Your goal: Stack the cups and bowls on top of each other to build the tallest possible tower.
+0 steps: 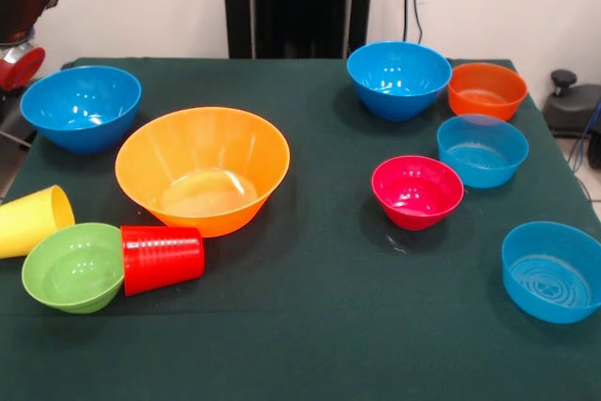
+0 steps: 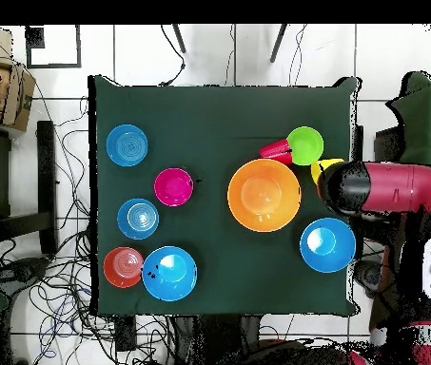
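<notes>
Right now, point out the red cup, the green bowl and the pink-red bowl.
red cup [image 1: 161,258], front view, ribbed side wall.
green bowl [image 1: 73,268], front view, inner bottom.
pink-red bowl [image 1: 417,192], front view, inner bottom.

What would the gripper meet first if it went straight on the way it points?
Probably the yellow cup: in the overhead view the gripper hangs partly over it, seemingly pointing down. Its height is unclear, so it might pass just beside the cup.

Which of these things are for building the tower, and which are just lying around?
For the tower: big yellow-orange bowl, deep blue bowls, pale blue bowls, orange bowl, pink-red bowl, green bowl, yellow cup, red cup.
Just lying about: floor cables, grey box with a black knob.
</notes>
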`<state>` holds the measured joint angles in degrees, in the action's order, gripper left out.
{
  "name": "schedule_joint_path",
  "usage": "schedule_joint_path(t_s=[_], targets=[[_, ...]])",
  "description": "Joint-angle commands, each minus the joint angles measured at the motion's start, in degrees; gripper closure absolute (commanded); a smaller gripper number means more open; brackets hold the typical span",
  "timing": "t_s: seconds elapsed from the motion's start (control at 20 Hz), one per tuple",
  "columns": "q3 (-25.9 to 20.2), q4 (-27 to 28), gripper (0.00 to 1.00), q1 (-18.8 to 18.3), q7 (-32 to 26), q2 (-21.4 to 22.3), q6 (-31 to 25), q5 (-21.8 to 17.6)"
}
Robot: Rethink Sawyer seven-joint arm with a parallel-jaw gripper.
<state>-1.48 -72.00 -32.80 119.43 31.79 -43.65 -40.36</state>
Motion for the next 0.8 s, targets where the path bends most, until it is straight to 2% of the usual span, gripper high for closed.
schedule_joint_path(t_s=[0.05,0.4,0.8], targets=[[-7.26,5.04,0.0,2.18,-12.92,-1.85,-9.97,2.89],[-7.55,10.36,0.0,3.48,-10.53,-4.37,-14.38,4.67],[-6.73,13.63,0.0,5.13,-7.32,-6.61,-16.25,6.45]])
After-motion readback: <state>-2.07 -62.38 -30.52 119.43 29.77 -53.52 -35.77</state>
